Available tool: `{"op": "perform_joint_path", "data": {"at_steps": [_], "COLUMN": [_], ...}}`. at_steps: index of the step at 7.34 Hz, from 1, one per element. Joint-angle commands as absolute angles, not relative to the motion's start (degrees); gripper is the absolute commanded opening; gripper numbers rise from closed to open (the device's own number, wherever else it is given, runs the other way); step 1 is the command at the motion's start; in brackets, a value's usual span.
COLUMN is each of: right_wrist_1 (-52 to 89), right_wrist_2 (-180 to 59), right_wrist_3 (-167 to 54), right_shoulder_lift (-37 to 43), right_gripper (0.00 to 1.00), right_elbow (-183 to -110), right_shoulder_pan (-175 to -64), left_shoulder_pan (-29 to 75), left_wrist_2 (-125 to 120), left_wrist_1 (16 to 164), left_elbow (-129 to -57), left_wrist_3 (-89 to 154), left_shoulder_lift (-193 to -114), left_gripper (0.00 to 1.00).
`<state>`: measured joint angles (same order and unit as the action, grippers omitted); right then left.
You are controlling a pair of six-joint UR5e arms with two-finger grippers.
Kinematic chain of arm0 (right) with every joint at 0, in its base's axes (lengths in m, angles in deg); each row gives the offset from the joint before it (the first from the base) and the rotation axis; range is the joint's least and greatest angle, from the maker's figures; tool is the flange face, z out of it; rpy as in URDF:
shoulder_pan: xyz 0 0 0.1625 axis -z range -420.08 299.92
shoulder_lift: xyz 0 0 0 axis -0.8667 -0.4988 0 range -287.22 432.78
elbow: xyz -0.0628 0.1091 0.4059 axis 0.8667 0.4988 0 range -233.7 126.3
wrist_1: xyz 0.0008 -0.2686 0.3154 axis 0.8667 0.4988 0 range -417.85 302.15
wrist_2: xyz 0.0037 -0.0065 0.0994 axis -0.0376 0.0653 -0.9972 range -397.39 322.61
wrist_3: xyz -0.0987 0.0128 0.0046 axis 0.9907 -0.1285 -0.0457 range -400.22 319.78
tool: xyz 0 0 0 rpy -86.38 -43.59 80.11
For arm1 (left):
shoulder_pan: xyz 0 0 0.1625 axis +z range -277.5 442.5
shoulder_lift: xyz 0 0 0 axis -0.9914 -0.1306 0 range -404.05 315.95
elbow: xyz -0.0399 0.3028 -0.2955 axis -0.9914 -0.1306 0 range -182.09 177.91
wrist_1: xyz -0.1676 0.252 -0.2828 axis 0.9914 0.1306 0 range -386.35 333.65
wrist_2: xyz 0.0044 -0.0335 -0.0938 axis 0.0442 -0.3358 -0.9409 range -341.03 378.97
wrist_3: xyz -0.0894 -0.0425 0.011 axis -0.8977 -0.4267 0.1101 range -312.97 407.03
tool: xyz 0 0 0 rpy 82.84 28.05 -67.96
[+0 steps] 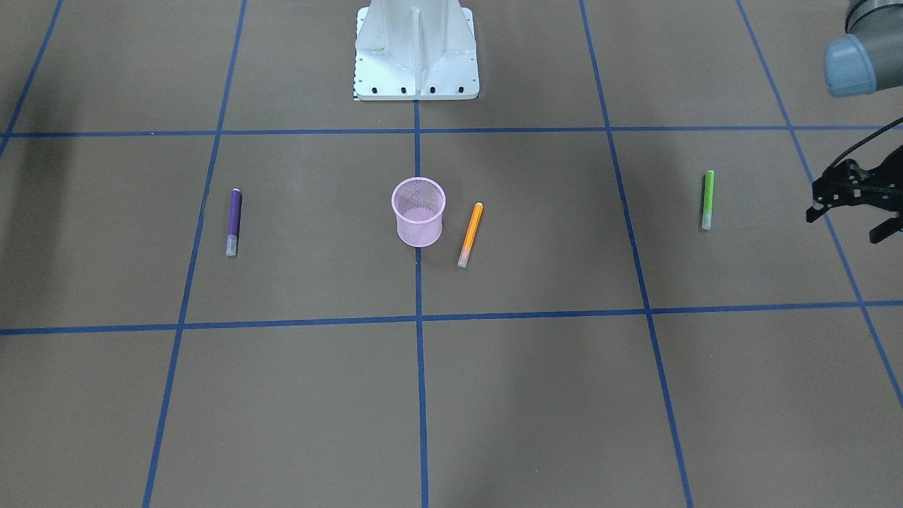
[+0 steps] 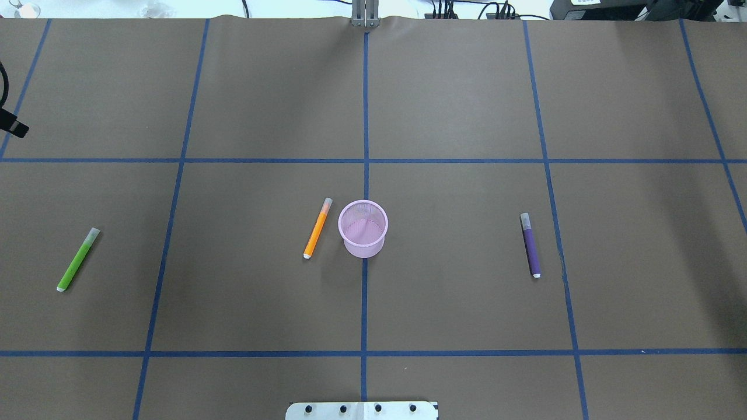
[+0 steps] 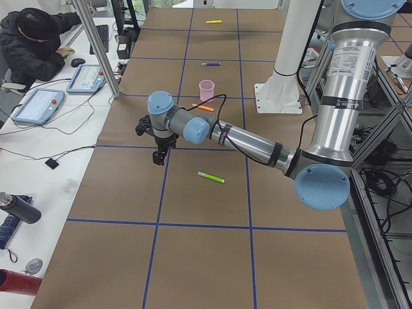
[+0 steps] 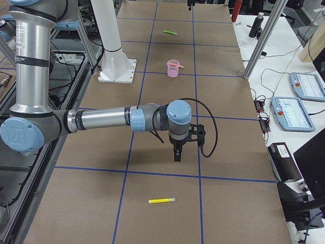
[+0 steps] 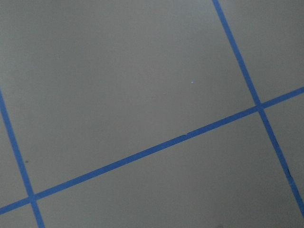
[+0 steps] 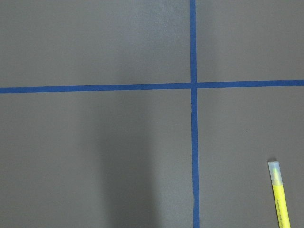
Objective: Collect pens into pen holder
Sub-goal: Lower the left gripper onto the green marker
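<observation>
Nothing collected yet: pen holder stands upright and empty, all 4 pens flat on the table.

L gripper hovers above the table with fingers spread and nothing between them. Green pen is the closest pen to it, lying on its holder-ward side. Holder sits well beyond that, w/ orange pen just beside the cup on the side facing this gripper.

R gripper shows only in the side view, and it's spread. Yellow pen lies near it, further out toward the table end, at the bottom-right corner of its wrist cam. Purple pen lies on the holder's side facing the R arm.

Risks, as I judge them:
- Pens are round and may roll or squirt out if fingers close off-centre.
- Cup looks light, so a nudge while grabbing the orange pen, or a pen hitting the rim at a slant, could tip it.
- Both arms share one drop spot, so they could clash over the cup if they arrive together.
</observation>
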<state>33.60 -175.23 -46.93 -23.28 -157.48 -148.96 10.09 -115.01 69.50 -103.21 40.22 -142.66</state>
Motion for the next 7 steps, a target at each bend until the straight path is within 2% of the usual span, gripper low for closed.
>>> {"op": "perform_joint_path", "data": {"at_steps": [1, 3, 7], "right_wrist_1": [33.5, 33.4, 31.5], "right_wrist_2": [-175.2, -175.6, -176.4], "right_wrist_3": [-46.7, -46.4, -46.4], "right_shoulder_lift": [-23.5, -23.7, -23.8], "right_gripper": [1.0, 1.0, 1.0], "right_elbow": [-156.7, -156.2, -155.0], "right_shoulder_pan": [-148.9, -148.8, -148.8], "left_shoulder_pan": [15.2, 21.8, 30.1], "left_wrist_2": [-114.4, -107.3, -102.5], "left_wrist_1": [72.6, 85.8, 88.4], "left_elbow": [-103.4, -102.7, -102.4], "left_wrist_3": [30.7, 21.7, 13.6], "left_shoulder_lift": [-142.2, -135.7, -134.1], "left_gripper": [1.0, 1.0, 0.95]}}
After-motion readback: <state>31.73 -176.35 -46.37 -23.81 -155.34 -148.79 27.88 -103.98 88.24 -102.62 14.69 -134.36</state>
